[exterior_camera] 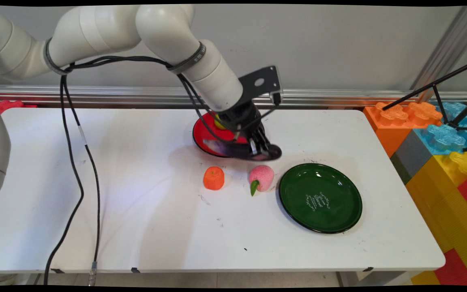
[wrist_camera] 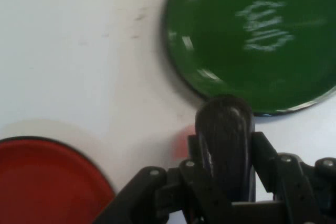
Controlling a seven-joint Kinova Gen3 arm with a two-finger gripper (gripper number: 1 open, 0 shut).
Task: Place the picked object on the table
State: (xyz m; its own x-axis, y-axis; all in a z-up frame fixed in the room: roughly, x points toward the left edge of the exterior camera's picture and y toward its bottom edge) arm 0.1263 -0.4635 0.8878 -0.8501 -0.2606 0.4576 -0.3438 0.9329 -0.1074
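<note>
A rounded orange toy fruit (exterior_camera: 213, 178) lies on the white table (exterior_camera: 95, 202). Behind it, a glossy red round plate (exterior_camera: 203, 136) carries a small yellow piece (exterior_camera: 218, 123). Over the plate's right rim, the black two-finger gripper (exterior_camera: 260, 151) has its jaws clamped on a dark, long, aubergine-like toy (exterior_camera: 233, 149), held sideways above the table. The hold looks snug and near one end. A pink foam peach (exterior_camera: 261, 177) lies just below, beside a dark green round plate (exterior_camera: 320, 197)
</note>
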